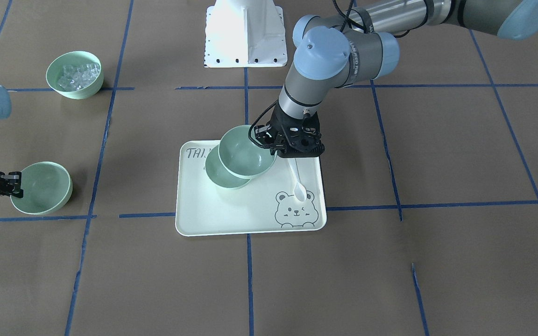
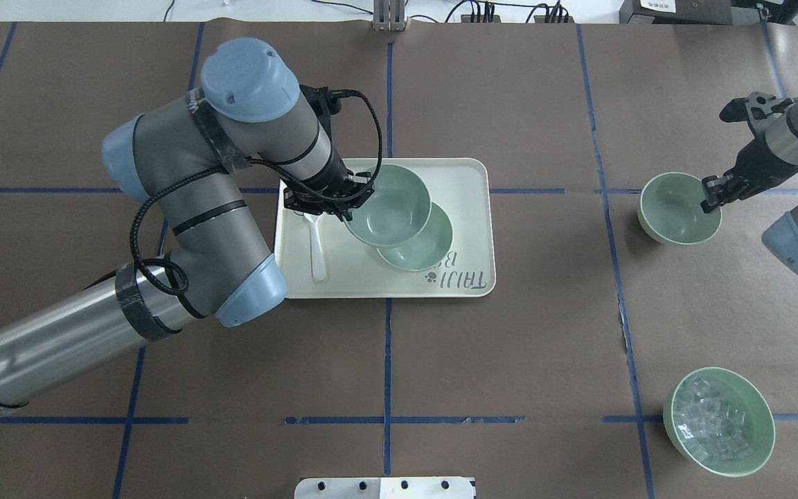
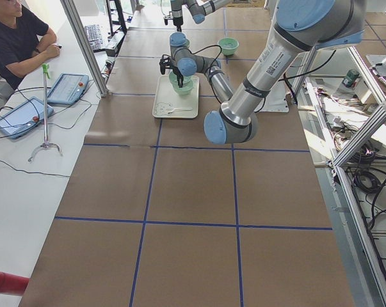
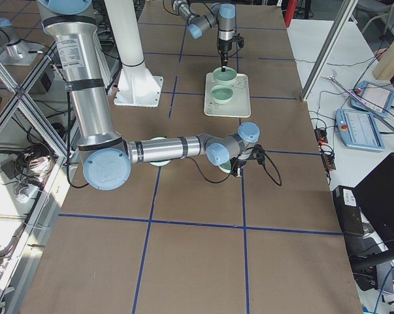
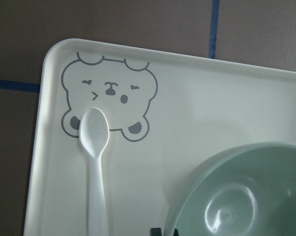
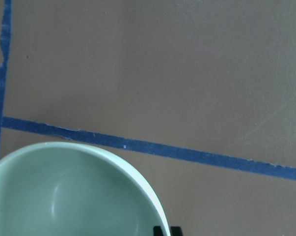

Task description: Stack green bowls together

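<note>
My left gripper [image 2: 354,201] is shut on the rim of a green bowl [image 2: 388,206]. It holds that bowl tilted just above a second green bowl [image 2: 430,249], which sits on the cream tray [image 2: 472,180], and the two bowls overlap. In the front view the held bowl [image 1: 245,151] covers part of the lower bowl [image 1: 217,176], and the left gripper [image 1: 273,144] is at its rim. The third green bowl [image 2: 676,208] is on the table far right. My right gripper [image 2: 711,194] is closed on its rim, also seen in the front view [image 1: 14,184].
A white spoon [image 2: 316,242] lies on the tray beside my left gripper, its tip on the bear drawing [image 1: 294,210]. A same-coloured bowl of clear cubes [image 2: 717,421] stands near the front right. Blue tape lines cross the brown table.
</note>
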